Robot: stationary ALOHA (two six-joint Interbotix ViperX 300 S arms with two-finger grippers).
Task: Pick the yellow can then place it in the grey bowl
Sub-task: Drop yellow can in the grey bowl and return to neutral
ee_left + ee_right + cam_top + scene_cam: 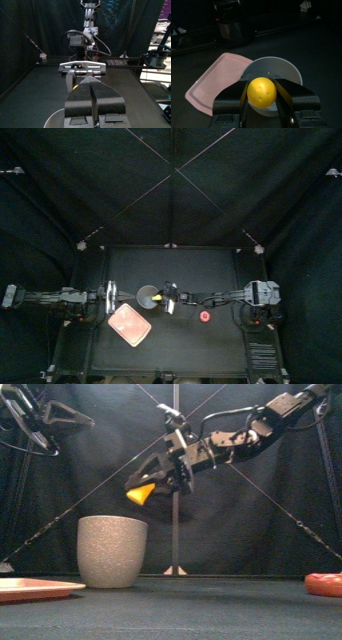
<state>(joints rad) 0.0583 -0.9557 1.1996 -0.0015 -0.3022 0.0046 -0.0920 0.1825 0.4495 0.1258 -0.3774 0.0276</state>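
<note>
My right gripper [147, 484] is shut on the yellow can [140, 492], which hangs in the air above and just right of the tall grey speckled cup [112, 551]. In the right wrist view the yellow can [261, 92] sits between the jaws right over the cup's open mouth [281, 70]. From above, the can [158, 300] hangs at the cup's right edge at the table's middle. My left gripper [93, 116] rests at the left, jaws together with nothing in them, high above the table [27, 419].
A flat pink tray [130, 324] lies in front of the cup, toward the table's front left [34, 589]. A red toy [205, 314] lies on the table to the right of the cup [325, 583].
</note>
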